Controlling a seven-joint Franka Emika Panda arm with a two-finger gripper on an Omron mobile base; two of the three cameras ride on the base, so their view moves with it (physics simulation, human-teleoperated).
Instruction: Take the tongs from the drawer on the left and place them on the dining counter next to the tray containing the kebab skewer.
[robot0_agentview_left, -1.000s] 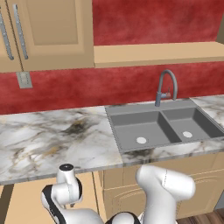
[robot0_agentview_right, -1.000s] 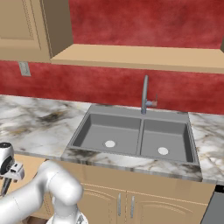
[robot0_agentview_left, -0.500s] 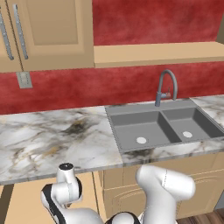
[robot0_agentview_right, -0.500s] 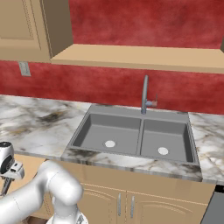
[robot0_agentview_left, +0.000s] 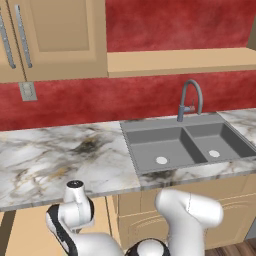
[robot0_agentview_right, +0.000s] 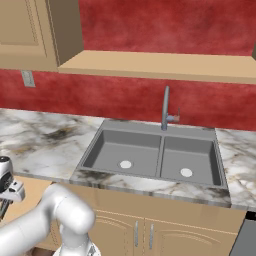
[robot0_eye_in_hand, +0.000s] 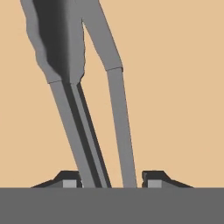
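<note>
The marble worktop (robot0_agentview_left: 55, 160) is the biggest thing here. It runs under the red wall (robot0_agentview_left: 150, 95), and its front edge hangs out over the tan cabinets. A grey sink (robot0_agentview_left: 185, 146) with two bowls is set into the worktop, and a bent grey tap (robot0_agentview_left: 191, 100) stands at the back edge of the sink. The worktop is bare to the left of the sink, so there is lots of open room on that side. Above the sink a tan shelf (robot0_agentview_right: 160, 66) sticks out from the wall. Tan wall cabinets (robot0_agentview_left: 50, 35) hang up and to the left of the sink, and a small wall socket (robot0_agentview_left: 28, 91) sits under them.

The robot's white arm (robot0_agentview_left: 185, 215) bends down low in front of the sink and reaches left, below the front edge of the worktop.

In the hand view, the tongs (robot0_eye_in_hand: 114, 127) are held above the flat tan floor of the drawer (robot0_eye_in_hand: 183, 87). Their two thin grey arms run up and away from the gripper (robot0_eye_in_hand: 108, 179). The gripper's two dark tips sit one on each side of the two arms, right up against them. It looks like the gripper has squeezed onto the tongs, but the very bottom of that view is hard to see. The drawer floor is bare on both sides of the tongs.
</note>
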